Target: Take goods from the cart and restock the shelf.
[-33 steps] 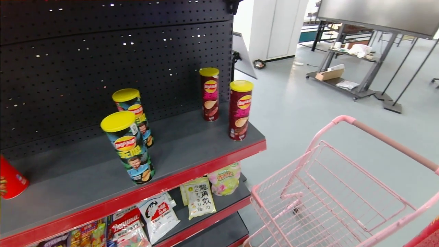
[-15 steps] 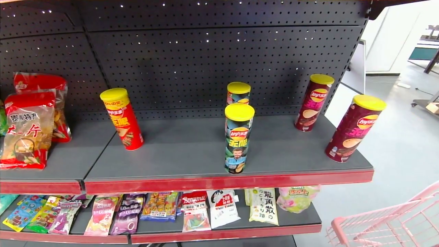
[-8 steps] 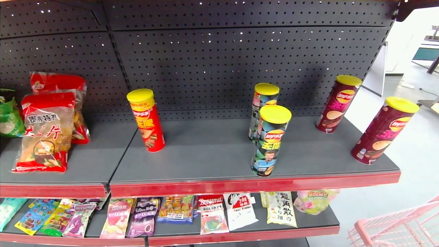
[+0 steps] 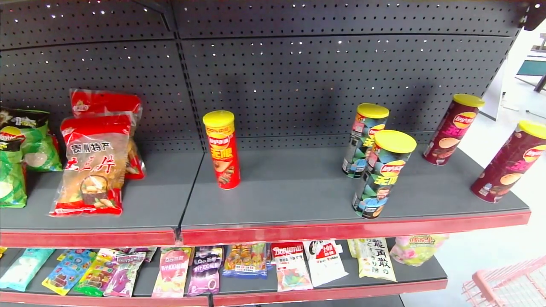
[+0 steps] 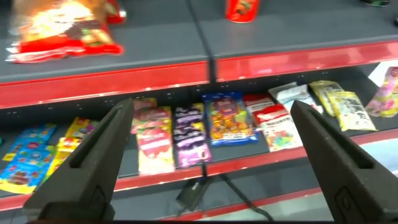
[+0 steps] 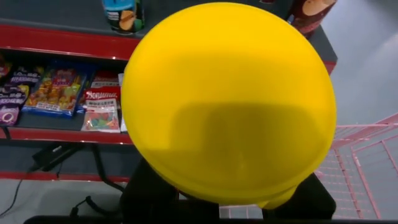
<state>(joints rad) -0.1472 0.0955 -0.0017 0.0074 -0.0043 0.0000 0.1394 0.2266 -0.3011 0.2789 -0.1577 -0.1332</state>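
Chip can [image 6: 230,106] sits end-on in the right wrist view, its round yellow top turned to the camera and its body hidden behind that top. The right gripper [image 6: 224,210] is clamped on it, with dark finger parts showing at either side under the rim. Beyond the can lie the red front edge of the shelf [image 6: 62,40] and a corner of the pink wire cart [image 6: 373,162]. The left gripper [image 5: 211,109] hangs released, its two dark fingers [image 5: 93,168] spread wide, facing the lower shelf [image 5: 249,163] and its row of flat coloured sachets [image 5: 227,118]. In the head view the grey shelf board carries five upright cans, all with yellow lids. One red can [image 4: 222,149] stands just right of the middle seam. Two blue-green cans [image 4: 384,175] stand one right behind the other, the front one near the red edge. Two maroon cans [image 4: 453,130] stand at the right end, the outer one close to the front corner. Left of the seam stand two red bags [image 4: 91,170], one behind the other, before the black pegboard [image 4: 298,76]. Green bags [image 4: 17,149] are cut by the view's left edge, too partial to count.
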